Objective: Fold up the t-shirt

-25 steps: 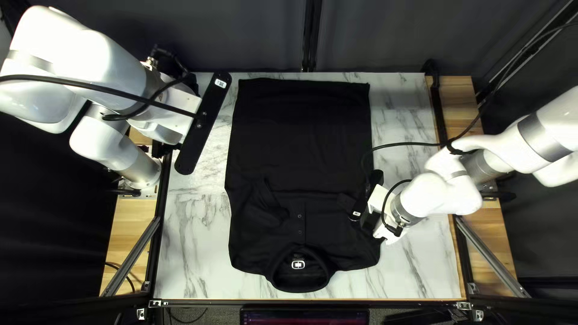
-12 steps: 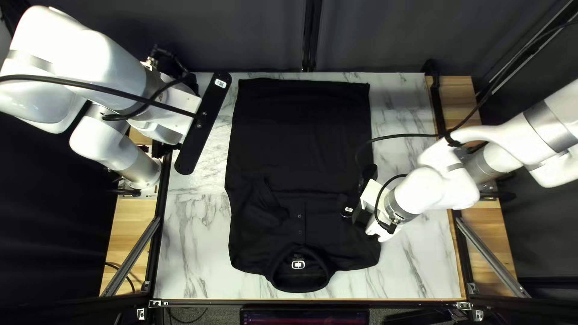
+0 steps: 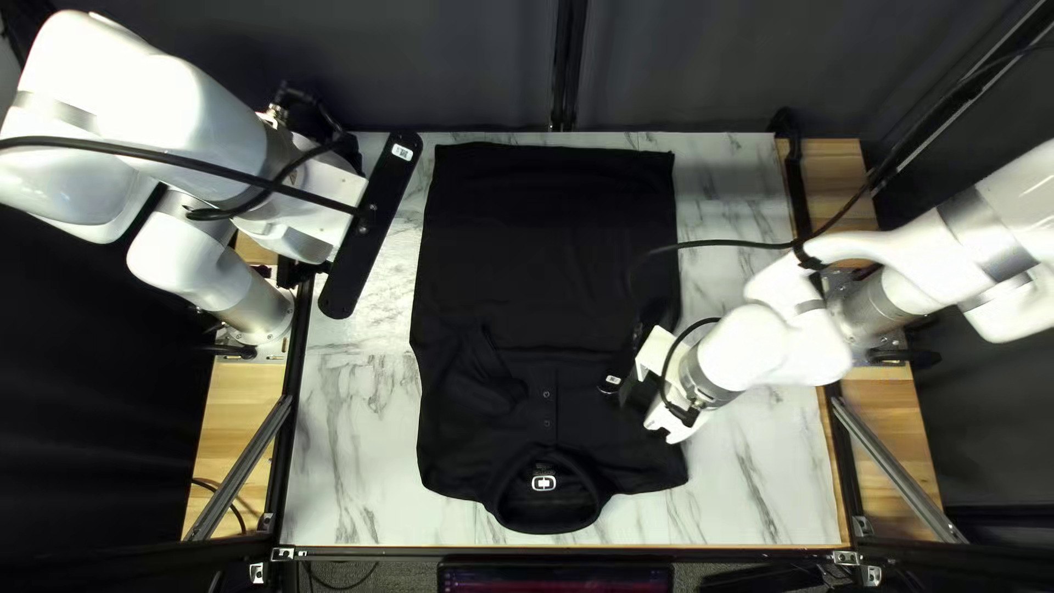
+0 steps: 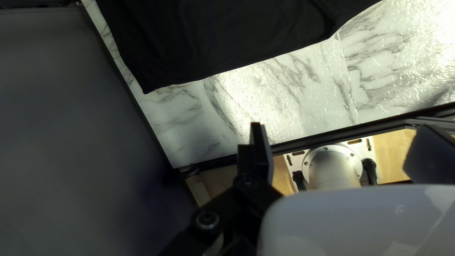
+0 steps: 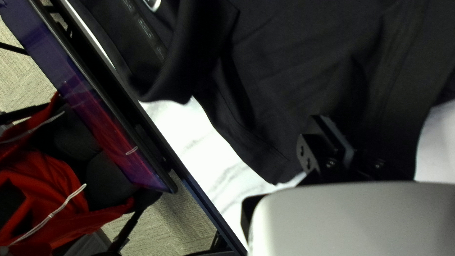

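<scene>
Pinching t-shirt (image 3: 544, 253) — right hand (image 3: 641, 387), left hand (image 3: 371, 228) wide, cable (image 3: 725, 243) overhanging, screen (image 3: 554, 579) beyond table (image 3: 351, 450)

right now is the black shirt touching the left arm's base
Apart: the left wrist view shows the marbled table and a dark rail between the black shirt and the left arm's base.

Shirt (image 3: 549, 253): black, short buttoned placket (image 3: 547, 401), collar (image 3: 549, 524) (pale mark (image 3: 544, 483) inside). Lies spread on table (image 3: 351, 461), hem (image 3: 554, 154) toward far edge, collar near; sleeve (image 3: 491, 379) at left of top left view folded inward over body.
</scene>
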Tool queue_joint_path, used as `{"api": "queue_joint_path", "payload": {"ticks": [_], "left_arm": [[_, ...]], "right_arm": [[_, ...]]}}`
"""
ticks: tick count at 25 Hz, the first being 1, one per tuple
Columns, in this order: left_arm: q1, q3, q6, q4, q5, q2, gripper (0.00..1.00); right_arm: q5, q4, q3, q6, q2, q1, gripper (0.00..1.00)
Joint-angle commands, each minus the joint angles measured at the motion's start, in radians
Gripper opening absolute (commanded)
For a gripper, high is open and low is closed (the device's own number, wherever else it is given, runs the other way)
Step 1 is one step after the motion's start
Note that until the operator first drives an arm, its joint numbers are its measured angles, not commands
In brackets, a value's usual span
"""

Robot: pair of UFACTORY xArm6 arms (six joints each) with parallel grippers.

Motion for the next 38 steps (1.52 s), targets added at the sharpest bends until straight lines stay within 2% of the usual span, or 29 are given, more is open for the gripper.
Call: {"api": "queue_joint_path", "payload": {"ticks": [1, 8, 12, 17, 23, 25, 27, 29, 30, 31, 32, 33, 34, 35, 36, 38], "left_arm": [[0.000, 0.000, 0.000, 0.000, 0.000, 0.000, 1.00], [0.000, 0.000, 0.000, 0.000, 0.000, 0.000, 1.00], [0.000, 0.000, 0.000, 0.000, 0.000, 0.000, 1.00], [0.000, 0.000, 0.000, 0.000, 0.000, 0.000, 1.00], [0.000, 0.000, 0.000, 0.000, 0.000, 0.000, 1.00], [0.000, 0.000, 0.000, 0.000, 0.000, 0.000, 1.00], [0.000, 0.000, 0.000, 0.000, 0.000, 0.000, 1.00], [0.000, 0.000, 0.000, 0.000, 0.000, 0.000, 1.00], [0.000, 0.000, 0.000, 0.000, 0.000, 0.000, 1.00], [0.000, 0.000, 0.000, 0.000, 0.000, 0.000, 1.00], [0.000, 0.000, 0.000, 0.000, 0.000, 0.000, 1.00], [0.000, 0.000, 0.000, 0.000, 0.000, 0.000, 1.00], [0.000, 0.000, 0.000, 0.000, 0.000, 0.000, 1.00], [0.000, 0.000, 0.000, 0.000, 0.000, 0.000, 1.00], [0.000, 0.000, 0.000, 0.000, 0.000, 0.000, 1.00], [0.000, 0.000, 0.000, 0.000, 0.000, 0.000, 1.00]], "right_arm": [[0.036, -0.048, -0.010, 0.029, -0.018, 0.011, 1.00], [0.094, -0.094, 0.145, 0.112, -0.237, 0.030, 1.00], [0.063, -0.059, 0.246, 0.131, -0.303, 0.043, 1.00], [-0.049, 0.039, 0.298, 0.092, -0.264, 0.058, 1.00], [-0.191, 0.160, 0.302, 0.045, -0.176, 0.098, 1.00], [-0.236, 0.228, 0.305, 0.008, -0.150, 0.120, 1.00], [-0.276, 0.351, 0.303, -0.078, -0.120, 0.148, 1.00], [-0.292, 0.471, 0.292, -0.173, -0.090, 0.168, 0.95], [-0.293, 0.489, 0.289, -0.188, -0.086, 0.170, 0.90], [-0.296, 0.536, 0.281, -0.225, -0.072, 0.178, 0.82], [-0.300, 0.575, 0.274, -0.256, -0.061, 0.186, 0.68], [-0.302, 0.602, 0.269, -0.277, -0.053, 0.192, 0.62], [-0.305, 0.640, 0.263, -0.307, -0.044, 0.199, 0.38], [-0.310, 0.701, 0.252, -0.358, -0.028, 0.209, 0.21], [-0.311, 0.762, 0.240, -0.413, -0.014, 0.215, 0.00], [-0.310, 0.803, 0.230, -0.454, -0.004, 0.215, 0.00]]}}
